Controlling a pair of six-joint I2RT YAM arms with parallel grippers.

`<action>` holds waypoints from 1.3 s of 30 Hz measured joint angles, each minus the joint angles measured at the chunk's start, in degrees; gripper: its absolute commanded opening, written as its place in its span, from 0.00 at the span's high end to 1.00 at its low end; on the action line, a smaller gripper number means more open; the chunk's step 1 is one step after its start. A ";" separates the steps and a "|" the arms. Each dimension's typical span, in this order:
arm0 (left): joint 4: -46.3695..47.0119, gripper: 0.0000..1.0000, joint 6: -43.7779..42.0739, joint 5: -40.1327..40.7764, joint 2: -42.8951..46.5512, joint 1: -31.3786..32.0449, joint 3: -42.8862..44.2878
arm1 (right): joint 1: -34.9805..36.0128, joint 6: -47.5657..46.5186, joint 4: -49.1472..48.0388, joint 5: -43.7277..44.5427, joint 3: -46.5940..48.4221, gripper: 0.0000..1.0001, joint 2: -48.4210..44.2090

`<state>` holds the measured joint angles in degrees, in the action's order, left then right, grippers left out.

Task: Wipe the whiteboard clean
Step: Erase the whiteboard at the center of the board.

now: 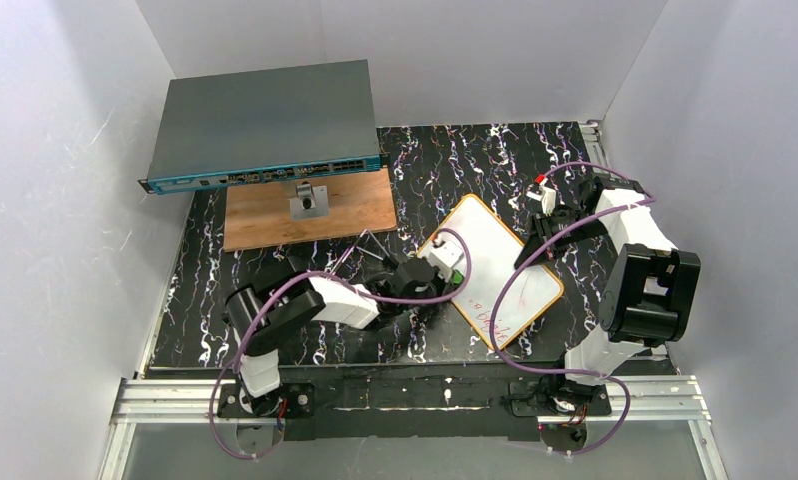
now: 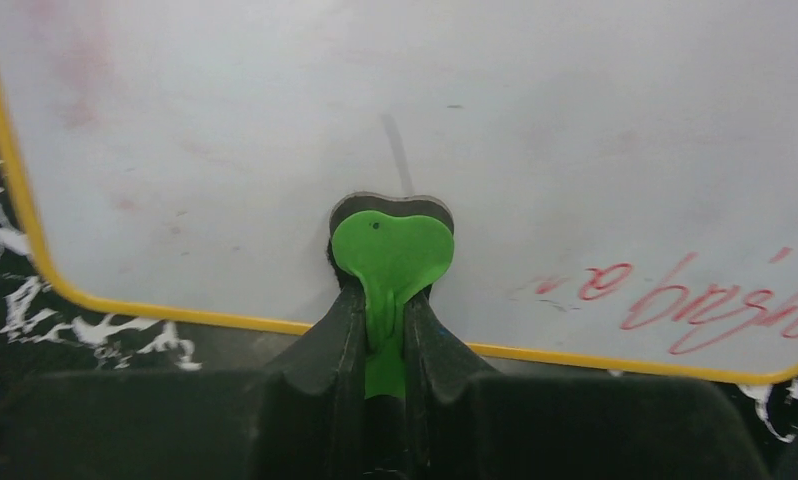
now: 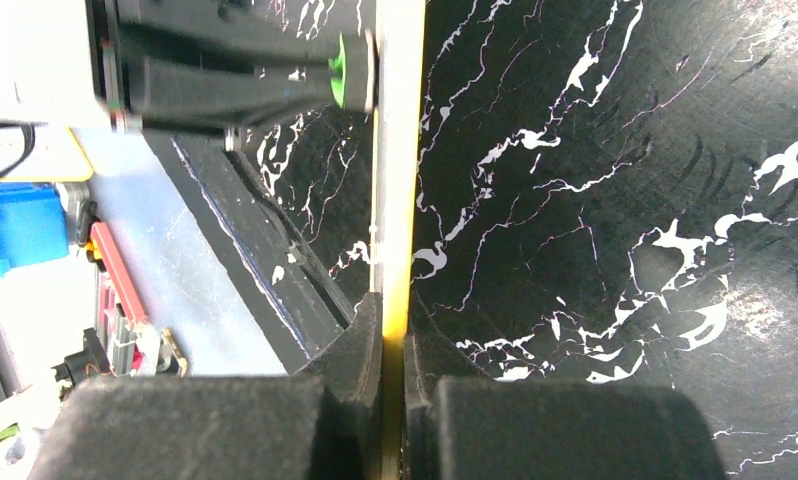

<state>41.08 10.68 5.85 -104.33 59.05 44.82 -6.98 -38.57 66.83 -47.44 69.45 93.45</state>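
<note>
Directly ahead of the left gripper [image 2: 385, 300], a green heart-shaped eraser [image 2: 393, 250] sits flat against the whiteboard [image 2: 475, 130]. The gripper's black fingers are pinched tight on the eraser's stem. Red handwriting [image 2: 695, 295] runs to the right of the eraser (only partly legible). The surface above and to the left of it is mostly white, with faint pink smudges. The right gripper [image 3: 393, 318] clamps the board's yellow rim edge-on between its pads, with the black marbled table [image 3: 625, 200] beyond. From above, the whiteboard lies at a diagonal between the two grippers.
</note>
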 measured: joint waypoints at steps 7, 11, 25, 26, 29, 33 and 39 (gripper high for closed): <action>-2.34 1.00 -3.34 1.11 -1.97 8.11 5.86 | -0.15 -0.15 -0.09 0.20 0.00 0.99 0.00; -2.73 1.00 -2.95 2.51 -2.16 8.46 6.36 | -0.24 -0.22 -0.15 0.20 0.00 0.99 -0.04; -2.75 1.00 4.70 -3.67 -0.37 -1.01 3.26 | -0.22 -0.11 -0.26 0.00 0.00 0.99 -0.09; -2.54 1.00 3.76 -2.99 -0.37 0.09 3.17 | -0.22 -0.11 -0.24 -0.02 0.00 0.99 -0.09; -4.39 1.00 0.02 -1.20 -0.83 5.49 4.98 | -0.13 -0.26 -0.09 0.07 0.00 0.99 -0.09; -8.76 1.00 -1.22 -0.17 -3.19 12.02 10.78 | -0.11 -0.94 0.00 0.07 0.00 0.99 -0.11; -16.46 1.00 0.37 4.52 -1.88 9.60 12.68 | 0.00 -1.11 -0.09 -0.26 0.00 0.99 -0.13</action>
<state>24.62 11.05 10.37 -106.21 68.64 57.49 -6.98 -39.68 66.74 -47.70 69.45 93.32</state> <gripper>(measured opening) 0.099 0.076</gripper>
